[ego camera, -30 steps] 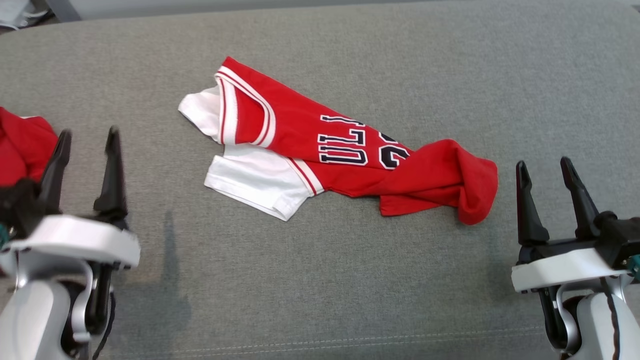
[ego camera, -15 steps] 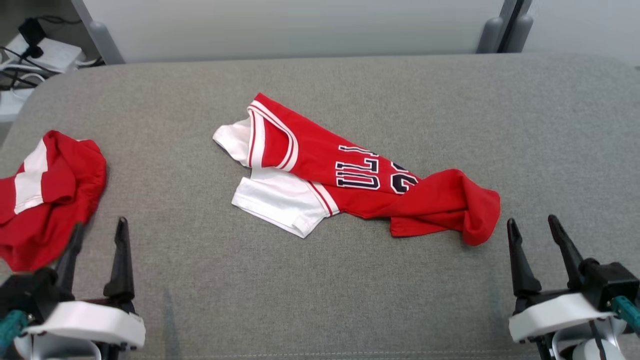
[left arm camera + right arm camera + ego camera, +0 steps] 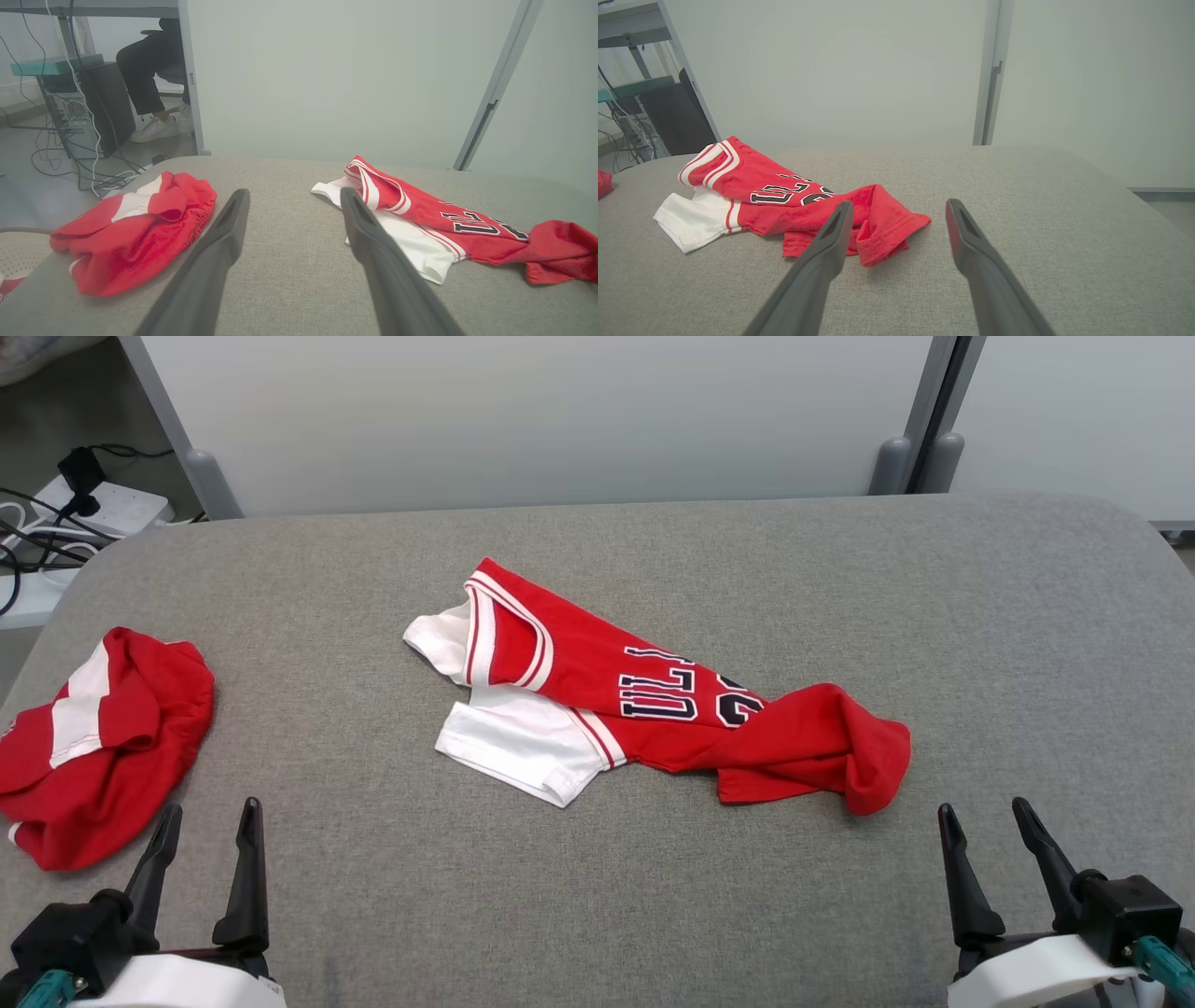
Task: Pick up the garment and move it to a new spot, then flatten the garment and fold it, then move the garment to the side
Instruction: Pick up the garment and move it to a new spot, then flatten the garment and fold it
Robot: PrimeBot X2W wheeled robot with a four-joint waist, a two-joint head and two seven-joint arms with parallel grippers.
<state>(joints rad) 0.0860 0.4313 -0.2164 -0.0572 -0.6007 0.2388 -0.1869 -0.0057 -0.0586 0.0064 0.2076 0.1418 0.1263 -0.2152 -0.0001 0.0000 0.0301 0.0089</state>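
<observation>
A grey fabric-covered bench with rounded corners is lit evenly and softly. Behind it, at 12 o'clock in the head view, pale partition panels are set, and they are joined at 1 o'clock by a grey upright post. At 10 o'clock a white power strip with dark cables is laid on the grey floor. In the left wrist view, at 10 o'clock, a computer tower is placed under a desk, and a seated person's dark-trousered legs and white shoes are seen beyond.
</observation>
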